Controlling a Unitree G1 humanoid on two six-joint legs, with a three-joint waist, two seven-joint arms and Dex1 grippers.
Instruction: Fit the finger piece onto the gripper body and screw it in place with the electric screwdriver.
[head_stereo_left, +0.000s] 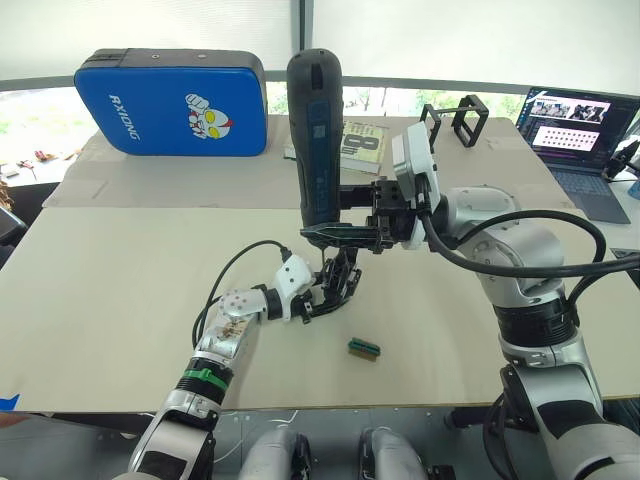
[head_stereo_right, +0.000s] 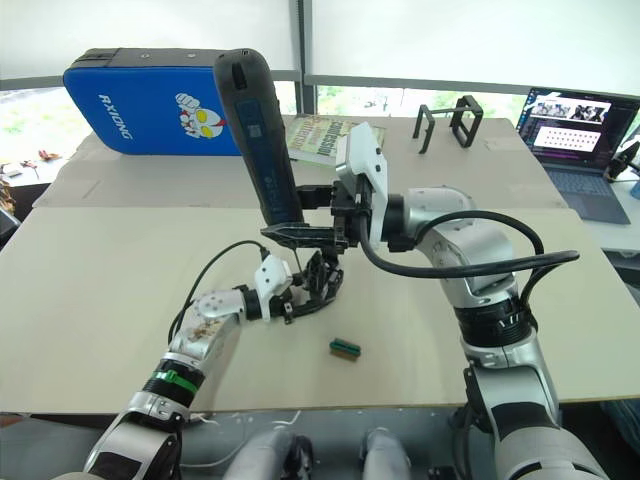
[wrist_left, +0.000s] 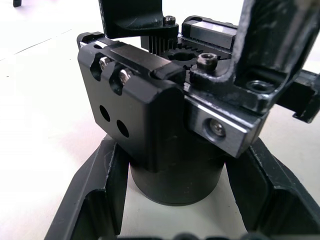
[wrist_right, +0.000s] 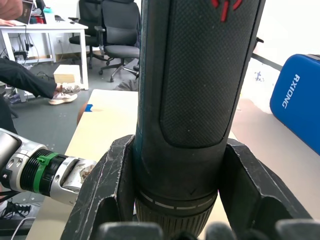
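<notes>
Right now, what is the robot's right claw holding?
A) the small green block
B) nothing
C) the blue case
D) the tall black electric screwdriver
D: the right gripper is clamped around the electric screwdriver, held upright over the gripper body that the left gripper steadies.

- Beige tabletop (head_stereo_left: 120, 300) spans the scene.
- Bright windows (head_stereo_left: 30, 120) run behind it at 12 o'clock.
- Blue pad (head_stereo_left: 170, 100) at 11 o'clock.
- Open laptop (head_stereo_left: 580, 135) at 2 o'clock.
- Black office chairs (wrist_right: 117, 30) and a white desk (wrist_right: 45, 35) stand on grey floor (wrist_right: 45, 120).
</notes>
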